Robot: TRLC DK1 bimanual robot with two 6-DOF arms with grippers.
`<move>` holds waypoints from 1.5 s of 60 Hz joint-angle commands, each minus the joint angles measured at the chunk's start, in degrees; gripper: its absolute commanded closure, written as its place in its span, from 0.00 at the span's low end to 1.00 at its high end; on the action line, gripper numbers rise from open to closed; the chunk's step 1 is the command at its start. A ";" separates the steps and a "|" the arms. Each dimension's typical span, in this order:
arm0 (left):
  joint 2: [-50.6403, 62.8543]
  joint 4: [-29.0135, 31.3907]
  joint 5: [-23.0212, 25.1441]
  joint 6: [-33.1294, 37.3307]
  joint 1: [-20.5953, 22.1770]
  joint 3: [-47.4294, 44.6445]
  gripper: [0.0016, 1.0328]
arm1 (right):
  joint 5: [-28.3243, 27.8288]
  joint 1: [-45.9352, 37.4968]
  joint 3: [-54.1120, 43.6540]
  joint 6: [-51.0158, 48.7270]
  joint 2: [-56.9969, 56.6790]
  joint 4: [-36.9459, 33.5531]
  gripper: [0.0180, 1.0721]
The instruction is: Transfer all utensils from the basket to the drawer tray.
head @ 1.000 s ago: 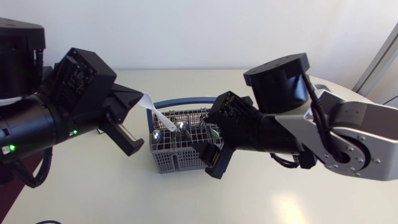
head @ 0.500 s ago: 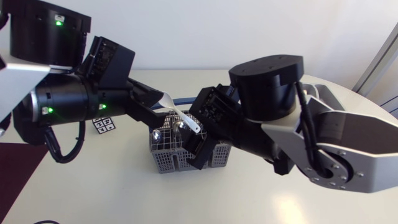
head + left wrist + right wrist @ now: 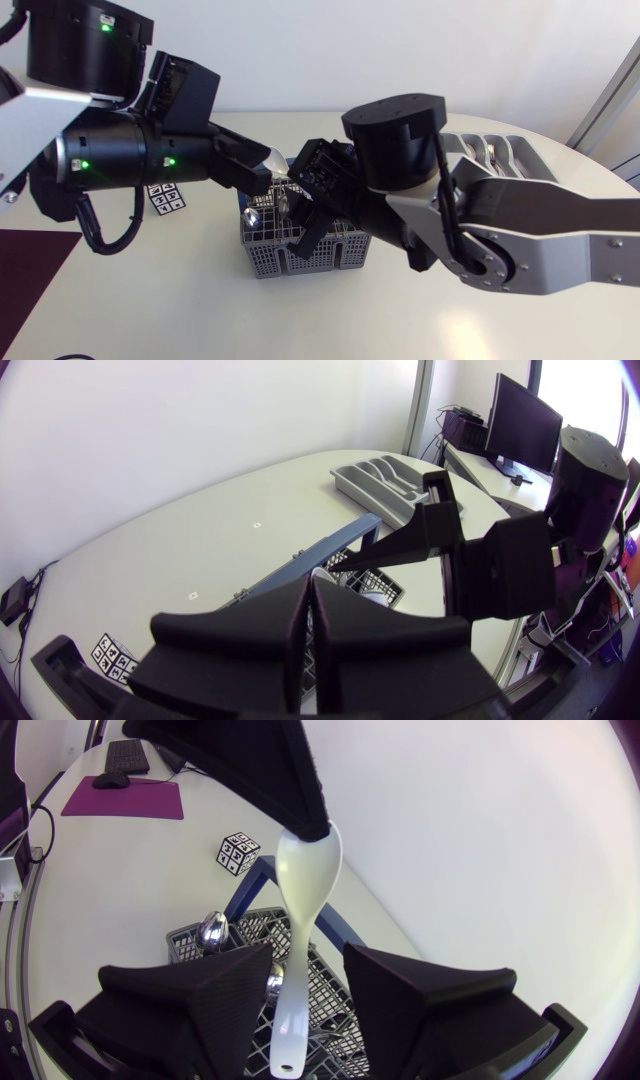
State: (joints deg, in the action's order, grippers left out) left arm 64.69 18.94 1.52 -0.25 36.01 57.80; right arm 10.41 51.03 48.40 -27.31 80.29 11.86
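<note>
My left gripper (image 3: 264,165) is shut on the bowl end of a white spoon (image 3: 300,920), holding it above the grey wire basket (image 3: 285,258). The spoon's handle hangs down between the fingers of my right gripper (image 3: 308,960), which stands open with a small gap on at least one side. In the left wrist view the left gripper (image 3: 309,588) hides most of the spoon, and the right gripper (image 3: 440,530) is just ahead of it. Metal spoons (image 3: 255,215) stand in the basket (image 3: 250,935). The grey drawer tray (image 3: 492,150) lies at the far right, behind the right arm.
A black-and-white marker cube (image 3: 165,198) sits left of the basket, under the left arm. The basket's blue handle (image 3: 300,565) arches over it. Bare white table lies in front of the basket and around the tray (image 3: 385,480).
The left arm has carried the white spoon to the right. The right arm has swung left over the basket and narrowed its fingers around the spoon's handle.
</note>
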 commanded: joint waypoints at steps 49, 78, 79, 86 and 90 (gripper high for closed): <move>-0.79 1.19 3.49 -1.77 -4.90 4.87 0.45 | -1.63 -0.14 -1.47 -1.25 -2.07 -3.16 0.95; 1.58 8.92 12.81 3.50 -15.00 2.76 0.45 | -27.47 -23.16 -6.83 -7.93 -18.15 -20.82 0.95; 1.94 9.19 13.51 3.85 -15.44 2.49 0.45 | -29.22 -25.10 -6.74 -9.16 -18.59 -22.14 0.95; 3.17 9.98 15.00 4.65 -16.32 1.35 0.45 | -38.80 -37.49 -6.13 -16.28 -20.70 -28.73 0.95; 3.52 9.98 15.18 4.91 -16.32 0.73 0.45 | -43.46 -44.17 -5.25 -21.56 -20.53 -32.78 0.95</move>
State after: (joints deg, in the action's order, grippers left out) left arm 67.07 28.21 15.88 3.25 19.99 60.64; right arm -29.58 12.95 43.13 -41.80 60.25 -17.41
